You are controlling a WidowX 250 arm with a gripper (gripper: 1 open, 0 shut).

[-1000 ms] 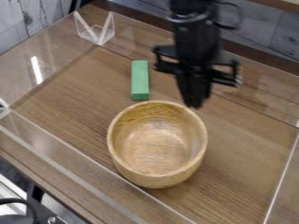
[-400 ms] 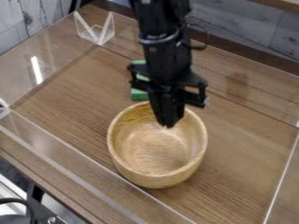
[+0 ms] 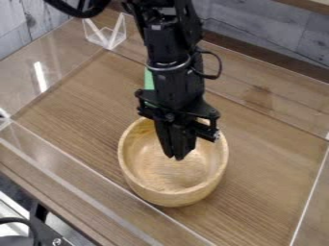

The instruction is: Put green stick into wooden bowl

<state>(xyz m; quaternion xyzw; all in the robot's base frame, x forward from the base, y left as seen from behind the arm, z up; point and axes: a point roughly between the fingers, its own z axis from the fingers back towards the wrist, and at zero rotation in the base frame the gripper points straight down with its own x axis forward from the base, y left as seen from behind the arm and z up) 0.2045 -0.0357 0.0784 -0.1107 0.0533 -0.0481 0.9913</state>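
The wooden bowl stands at the middle front of the wooden tabletop, light tan and empty as far as I can see. My gripper points straight down over the bowl, its dark fingertips reaching below the rim near the far side. The fingers form one narrow dark tip, and I cannot make out a gap between them. Nothing shows between them. The green stick lies on the table just behind the bowl, mostly hidden by the arm, with only a thin green edge showing at the arm's left side.
Clear acrylic walls fence the table on the left, front and right. A small clear stand sits at the back left. A grey brick-like wall runs behind the table.
The arm has swung left and forward, from behind and right of the bowl to over it, and lowered its fingertips into the bowl. It now covers most of the green stick.
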